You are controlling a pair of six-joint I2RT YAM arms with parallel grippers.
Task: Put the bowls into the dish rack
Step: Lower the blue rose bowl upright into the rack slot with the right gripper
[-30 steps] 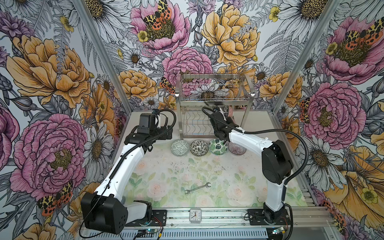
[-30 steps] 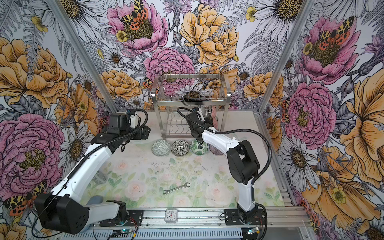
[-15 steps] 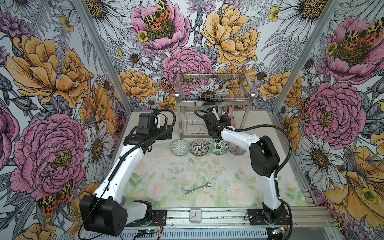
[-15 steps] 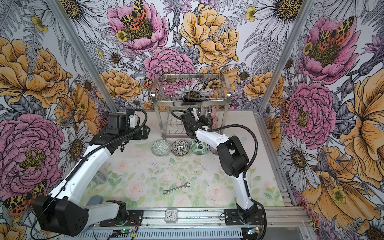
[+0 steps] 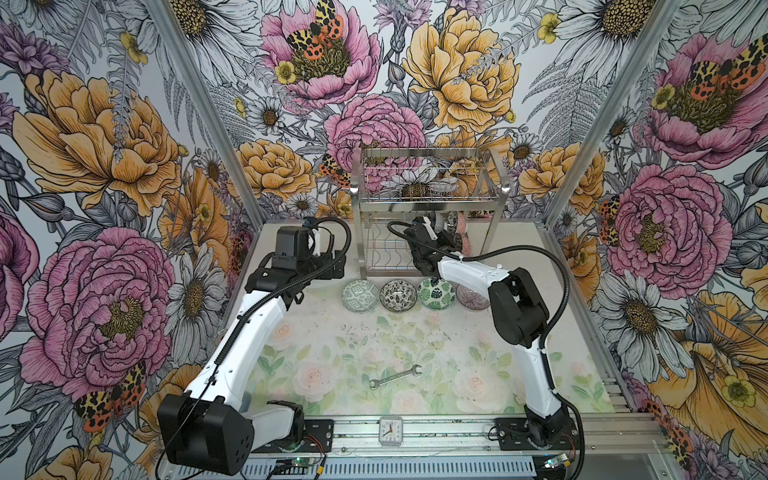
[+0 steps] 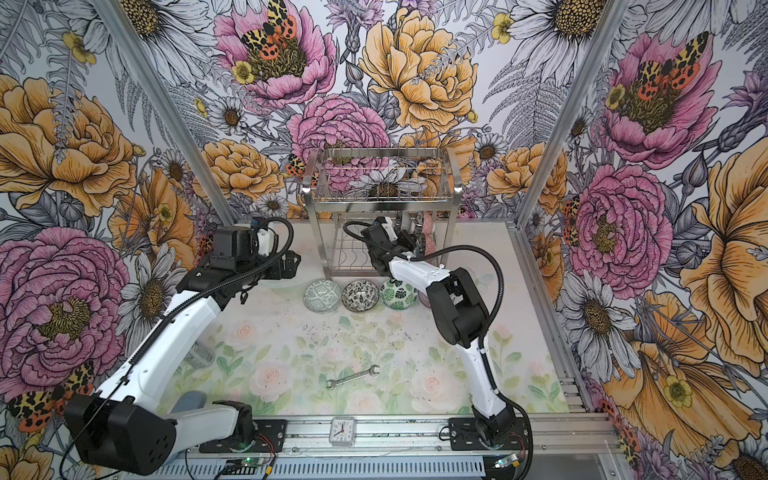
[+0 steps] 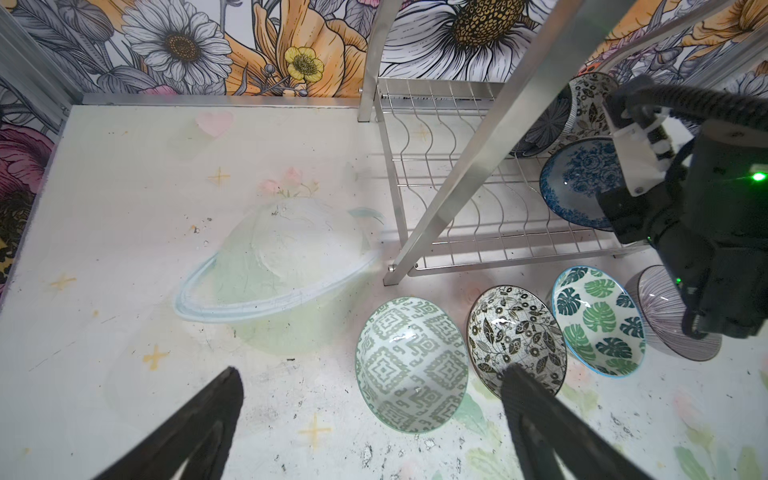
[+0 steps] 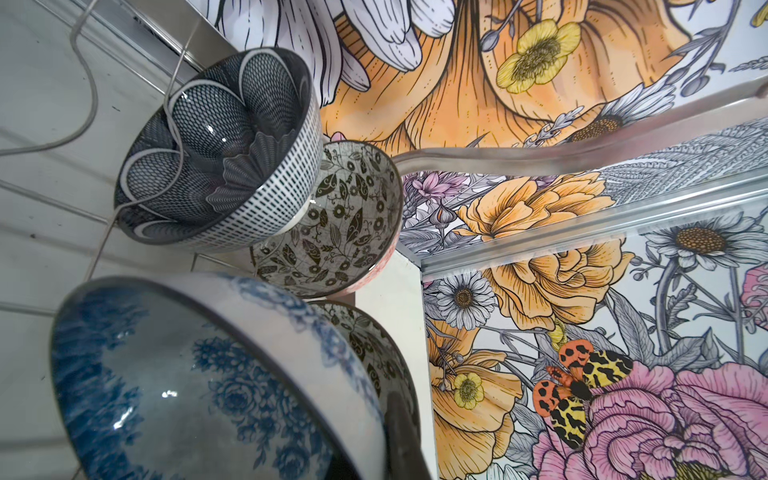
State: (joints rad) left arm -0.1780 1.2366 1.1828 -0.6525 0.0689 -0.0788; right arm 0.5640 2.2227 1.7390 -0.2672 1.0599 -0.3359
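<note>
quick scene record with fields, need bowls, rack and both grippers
rack: dish rack, at the back of the table
on lower shelf: petal bowl, racked floral bowl
right gripper: shut on blue floral bowl, at the lower shelf
left gripper: open, empty, above the table
row in front of rack: geometric bowl, table floral bowl, leaf bowl, striped bowl
other: wrench, clock

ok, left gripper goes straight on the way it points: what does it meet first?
Most likely the grey-green geometric bowl, lying just ahead of the open left gripper. If it clears that rim, a front leg of the dish rack comes next. Depth is unclear.
</note>
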